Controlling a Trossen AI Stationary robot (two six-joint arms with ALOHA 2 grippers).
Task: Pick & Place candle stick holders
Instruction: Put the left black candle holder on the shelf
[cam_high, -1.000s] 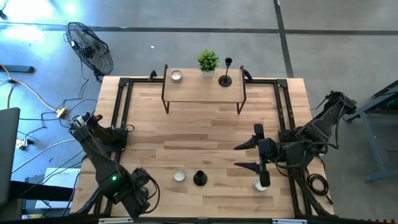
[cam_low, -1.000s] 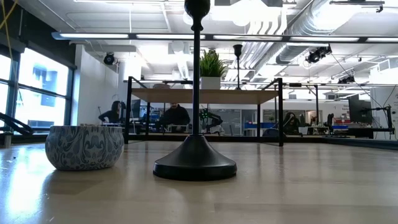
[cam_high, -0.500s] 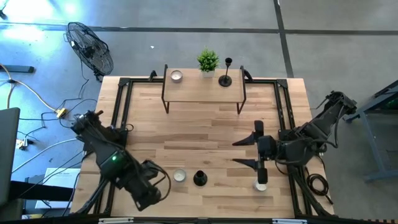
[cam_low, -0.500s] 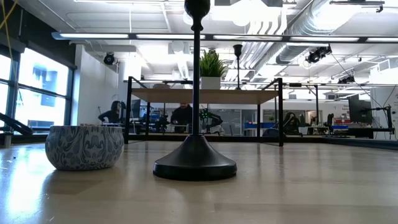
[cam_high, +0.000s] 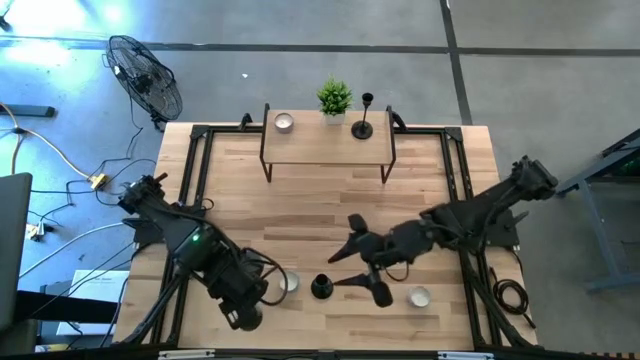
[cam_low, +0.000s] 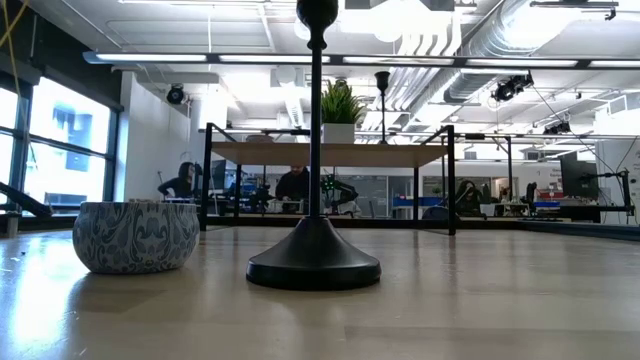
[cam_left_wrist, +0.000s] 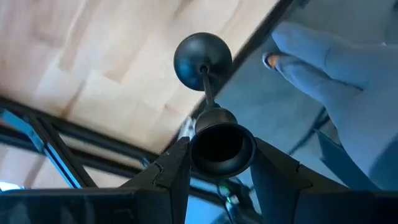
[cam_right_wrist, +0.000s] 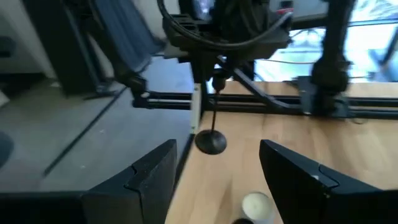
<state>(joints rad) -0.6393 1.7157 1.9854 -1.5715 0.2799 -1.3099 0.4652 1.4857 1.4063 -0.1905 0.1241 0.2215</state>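
My left gripper (cam_high: 247, 304) is near the table's front left and is shut on a black candlestick holder (cam_right_wrist: 213, 121). The holder hangs under the gripper, so the high view hides it. A second holder (cam_high: 321, 288) stands on its round base at the near middle; it also shows in the low view (cam_low: 313, 265). My right gripper (cam_high: 334, 271) is open and empty, just to the right of this holder. A third holder (cam_high: 363, 124) stands on the shelf (cam_high: 310, 150) at the far side. My left gripper pinches the holder's cup (cam_left_wrist: 222, 148), at the top of the stem, between its two fingers (cam_left_wrist: 168, 171). The fingers come from above and point down. The holder hangs upright below them, its round base (cam_right_wrist: 211, 143) low over the table's left edge. The base is clear of the table.
A patterned candle tin (cam_high: 289, 283) sits left of the standing holder, also in the low view (cam_low: 136, 237). A white candle (cam_high: 418, 296) lies at the near right. The shelf also carries a potted plant (cam_high: 334, 100) and a small candle (cam_high: 284, 122). Black frame rails (cam_high: 195, 190) line the table's sides.
My right gripper has swung toward the table's left, from above the white candle to beside the standing holder, and has stayed open. My left gripper has gone toward the table's right and a little toward the far edge.
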